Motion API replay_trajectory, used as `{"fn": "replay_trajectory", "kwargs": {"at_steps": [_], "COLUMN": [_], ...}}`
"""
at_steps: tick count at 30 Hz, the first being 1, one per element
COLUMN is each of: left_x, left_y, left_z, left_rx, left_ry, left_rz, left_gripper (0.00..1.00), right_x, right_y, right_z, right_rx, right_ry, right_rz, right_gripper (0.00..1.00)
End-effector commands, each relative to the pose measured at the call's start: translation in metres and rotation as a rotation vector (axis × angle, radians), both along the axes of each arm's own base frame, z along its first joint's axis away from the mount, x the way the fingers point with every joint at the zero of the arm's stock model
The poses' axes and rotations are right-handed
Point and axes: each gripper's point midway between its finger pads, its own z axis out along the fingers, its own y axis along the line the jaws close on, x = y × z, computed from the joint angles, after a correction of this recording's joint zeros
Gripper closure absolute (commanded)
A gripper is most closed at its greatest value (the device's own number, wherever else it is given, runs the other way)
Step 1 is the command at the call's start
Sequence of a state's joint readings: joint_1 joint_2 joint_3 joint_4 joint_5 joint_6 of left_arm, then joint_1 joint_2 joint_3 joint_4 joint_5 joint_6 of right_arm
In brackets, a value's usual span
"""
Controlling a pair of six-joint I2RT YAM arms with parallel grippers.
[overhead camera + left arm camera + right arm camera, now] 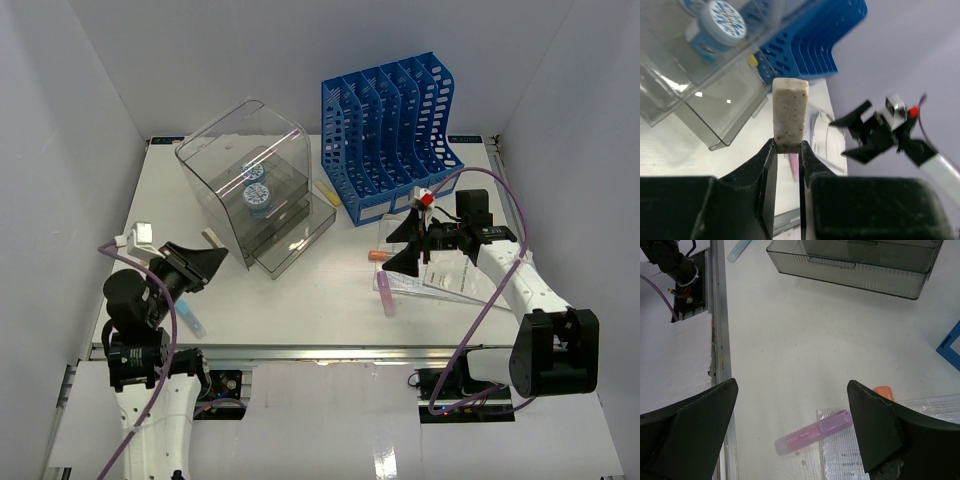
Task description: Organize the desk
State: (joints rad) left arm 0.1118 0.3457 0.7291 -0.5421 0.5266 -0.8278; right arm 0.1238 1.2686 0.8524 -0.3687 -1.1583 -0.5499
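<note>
The desk [310,300] is a white tabletop with a metal rail [330,352] along its front. Above its left front, my left gripper [210,262] is shut on a white speckled eraser [789,114], which stands up from the fingertips in the left wrist view and points toward the clear drawer box [700,65]. My right gripper [405,248] hangs wide open over the right side, with nothing between its fingers. Below it a pink highlighter [815,432] lies partly on a clear plastic sleeve [925,440] holding paper, beside a small orange piece [883,391].
The clear drawer box [250,180], holding blue-lidded round items [257,193], stands at back centre with its lowest drawer pulled out. A blue slotted file rack [390,130] stands at back right. A pale blue pen [190,320] lies near the left arm. White walls enclose the desk.
</note>
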Motion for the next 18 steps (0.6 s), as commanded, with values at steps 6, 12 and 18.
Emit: {"fn": "replay_trajectory", "kwargs": {"at_steps": [6, 12, 18], "left_x": [-0.008, 0.003, 0.021], "left_y": [-0.037, -0.042, -0.061], "left_z": [-0.006, 0.003, -0.011], "left_rx": [0.134, 0.195, 0.312], "left_ry": [-0.133, -0.160, -0.125], "left_rz": [-0.306, -0.347, -0.438], "left_gripper": [1.00, 1.00, 1.00], "right_x": [0.003, 0.006, 0.008], "right_y": [-0.002, -0.003, -0.004], "right_z": [-0.008, -0.013, -0.020], "right_rx": [-0.009, -0.023, -0.037], "right_ry": [0.024, 0.032, 0.049], "right_rz": [-0.008, -0.018, -0.025], "right_gripper": [0.04, 0.04, 0.04]}}
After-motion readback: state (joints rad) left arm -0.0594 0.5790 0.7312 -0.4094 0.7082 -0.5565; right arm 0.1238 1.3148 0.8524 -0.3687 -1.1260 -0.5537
